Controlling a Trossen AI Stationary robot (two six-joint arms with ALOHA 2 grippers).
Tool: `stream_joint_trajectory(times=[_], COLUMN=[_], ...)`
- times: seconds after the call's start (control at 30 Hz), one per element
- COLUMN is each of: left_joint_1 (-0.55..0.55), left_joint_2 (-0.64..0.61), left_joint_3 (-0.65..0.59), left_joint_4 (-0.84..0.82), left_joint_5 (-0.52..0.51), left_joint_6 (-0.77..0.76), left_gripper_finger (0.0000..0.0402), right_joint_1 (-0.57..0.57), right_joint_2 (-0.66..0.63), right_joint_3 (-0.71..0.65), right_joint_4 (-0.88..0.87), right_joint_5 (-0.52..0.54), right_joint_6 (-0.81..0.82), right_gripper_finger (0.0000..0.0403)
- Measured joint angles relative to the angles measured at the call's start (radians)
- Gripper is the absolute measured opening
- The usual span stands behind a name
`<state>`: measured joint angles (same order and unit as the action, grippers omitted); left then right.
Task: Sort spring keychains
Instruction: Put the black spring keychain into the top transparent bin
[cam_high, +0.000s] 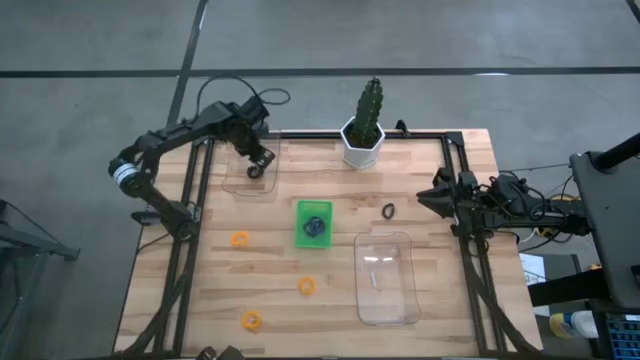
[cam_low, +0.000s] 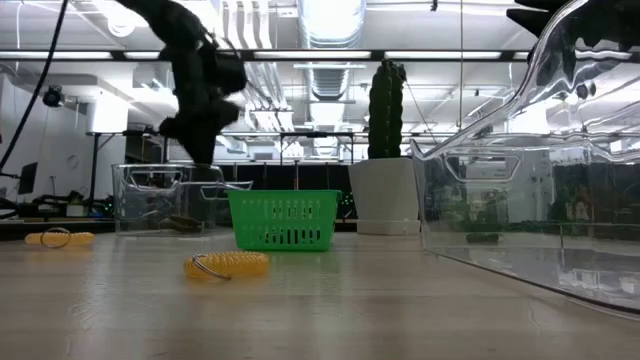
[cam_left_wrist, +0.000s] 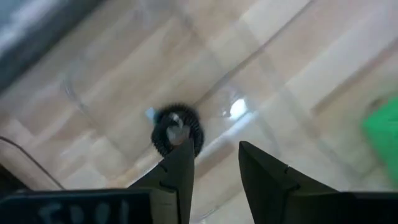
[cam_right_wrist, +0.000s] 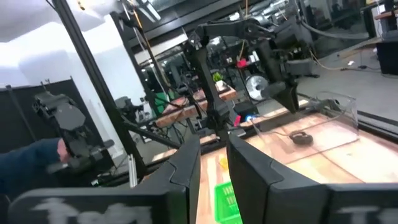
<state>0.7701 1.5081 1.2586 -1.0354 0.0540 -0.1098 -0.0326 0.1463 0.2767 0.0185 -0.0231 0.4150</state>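
Observation:
My left gripper (cam_high: 258, 165) hangs open over the clear bin (cam_high: 232, 182) at the table's far left. A black spring keychain (cam_left_wrist: 177, 127) (cam_low: 180, 222) lies flat on that bin's floor, below the fingers. A second black keychain (cam_high: 388, 210) lies on the wood right of the green tray (cam_high: 300, 236); the tray holds a bluish coil (cam_high: 315, 226). Three orange keychains (cam_high: 238, 239), (cam_high: 306, 286), (cam_high: 251, 321) lie on the near left part of the table. My right gripper (cam_high: 425, 197) waits at the right edge, slightly open.
A second, larger clear bin (cam_high: 387, 278) sits near right of the tray. A cactus in a white pot (cam_high: 362, 140) stands at the far edge. Black frame rails run along the table's left and right sides. Bare wood lies between the orange keychains.

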Motion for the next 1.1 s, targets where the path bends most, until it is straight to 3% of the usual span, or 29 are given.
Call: stream_joint_trajectory(times=[0.17, 0.37, 0.6, 0.77, 1.1], left_joint_1=[-0.02, -0.024, -0.024, -0.024, -0.024], left_joint_2=[-0.078, -0.229, -0.433, -0.576, -0.822], left_joint_3=[0.068, 0.021, -0.124, -0.261, -0.461], left_joint_4=[0.068, 0.209, 0.295, 0.345, 0.467], left_joint_5=[0.059, 0.174, 0.208, 0.209, 0.237], left_joint_6=[0.028, 0.051, 0.037, -0.017, -0.085], left_gripper_finger=[0.0119, 0.0119, 0.0119, 0.0119, 0.0119], right_joint_1=[0.0, 0.0, -0.002, -0.01, -0.083], right_joint_2=[0.001, 0.054, 0.237, 0.377, 0.598], right_joint_3=[0.0, 0.001, 0.133, 0.26, 0.414], right_joint_4=[-0.002, -0.033, -0.44, -0.673, -0.831], right_joint_5=[0.085, 0.234, 0.289, 0.276, 0.193], right_joint_6=[-0.023, -0.022, 0.064, 0.098, 0.106], right_gripper_finger=[0.0065, 0.0064, 0.0065, 0.0084, 0.0153])
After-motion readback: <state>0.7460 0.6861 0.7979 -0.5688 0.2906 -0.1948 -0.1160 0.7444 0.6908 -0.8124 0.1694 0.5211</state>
